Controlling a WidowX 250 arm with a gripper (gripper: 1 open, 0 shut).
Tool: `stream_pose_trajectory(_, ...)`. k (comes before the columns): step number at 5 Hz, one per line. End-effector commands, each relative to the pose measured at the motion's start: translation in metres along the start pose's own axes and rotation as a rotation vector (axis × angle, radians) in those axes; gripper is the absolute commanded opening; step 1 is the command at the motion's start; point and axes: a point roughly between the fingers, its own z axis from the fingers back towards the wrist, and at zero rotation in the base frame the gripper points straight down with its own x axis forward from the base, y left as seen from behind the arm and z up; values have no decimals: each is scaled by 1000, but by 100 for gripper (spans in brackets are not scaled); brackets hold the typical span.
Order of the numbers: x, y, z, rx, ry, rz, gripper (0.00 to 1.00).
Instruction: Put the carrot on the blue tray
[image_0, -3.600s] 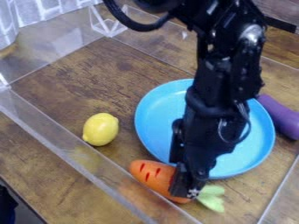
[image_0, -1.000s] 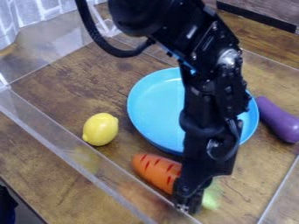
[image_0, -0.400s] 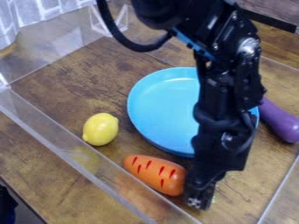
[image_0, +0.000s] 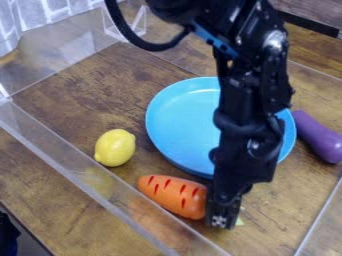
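Wood-grain tabletop (image_0: 80, 100) carries the scene, fenced by clear acrylic walls (image_0: 60, 160). Since a moment ago the carrot (image_0: 175, 194) has slid slightly left, and the black arm now stands nearer it. One carrot lies on the wood just outside the one blue tray (image_0: 187, 120); one lemon (image_0: 115, 147), one eggplant (image_0: 321, 135). The gripper (image_0: 221, 213) points down beside the carrot's thick end, jaws seemingly parted, though blurred.
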Motion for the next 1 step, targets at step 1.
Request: stream_pose_trajectory(1, 11, 6, 11, 42, -49, 35, 0)
